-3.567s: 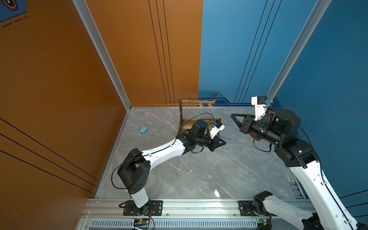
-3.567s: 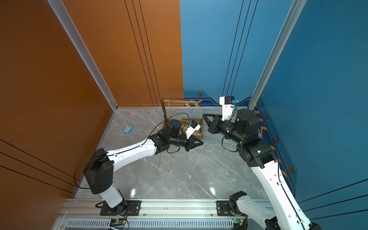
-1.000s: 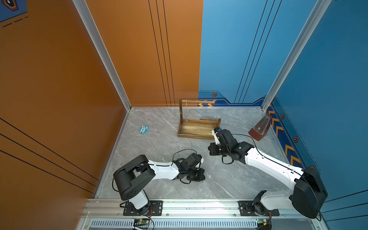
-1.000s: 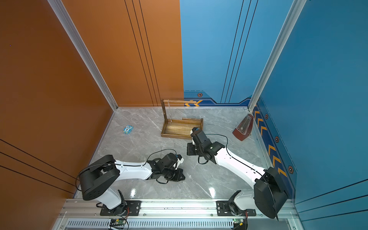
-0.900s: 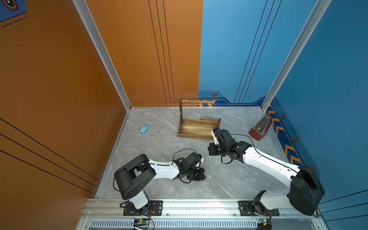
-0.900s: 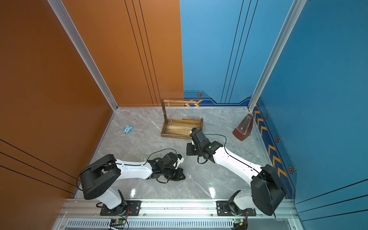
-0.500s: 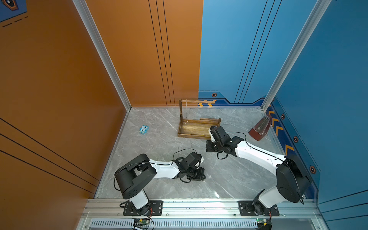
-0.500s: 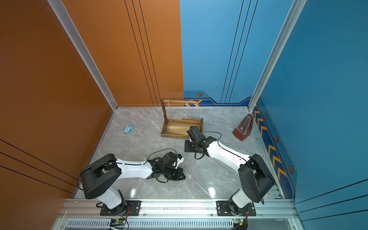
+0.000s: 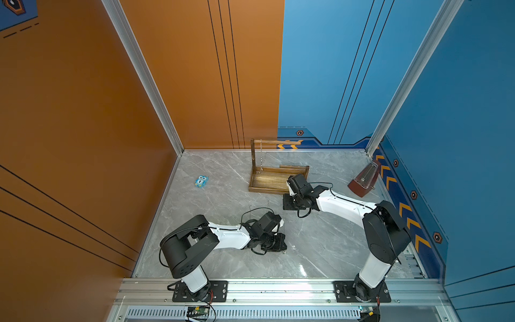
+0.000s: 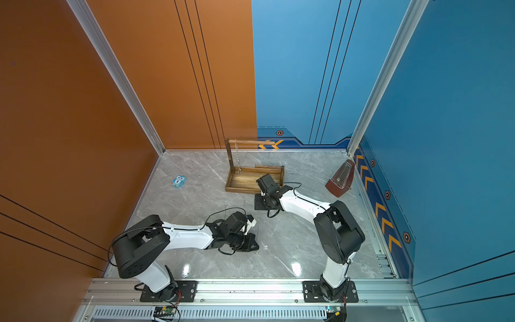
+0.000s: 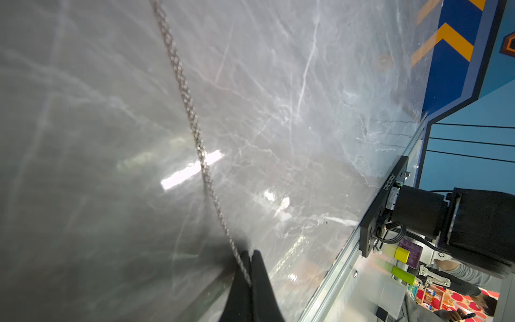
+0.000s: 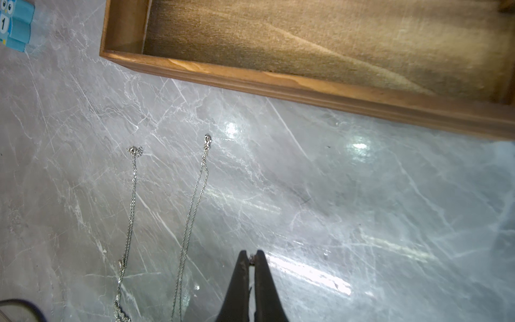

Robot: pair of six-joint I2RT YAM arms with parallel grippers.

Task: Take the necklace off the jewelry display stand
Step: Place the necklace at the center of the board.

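The brown wooden jewelry display stand (image 9: 252, 159) is at the back middle in both top views, and a thin chain (image 9: 261, 156) hangs from its top rod. My left gripper (image 11: 250, 255) lies low on the table in front, shut on a silver necklace chain (image 11: 192, 122) that runs away across the marble. My right gripper (image 12: 251, 255) is shut just in front of the stand's tray (image 12: 278, 83), holding a bit of silver chain at its fingertips. Beside it, two chain strands (image 12: 195, 200) lie on the table with their clasp ends toward the tray.
A dark red metronome (image 9: 365, 179) stands at the back right by the blue wall. A small blue owl toy (image 9: 201, 181) lies at the back left. The right arm's base (image 11: 418, 212) and the front rail sit close behind the left gripper.
Over 3.6 seconds both arms came down from beside the stand to the table. In the last second the right arm folded back toward its base, its gripper nearing the tray; the left arm stayed put.
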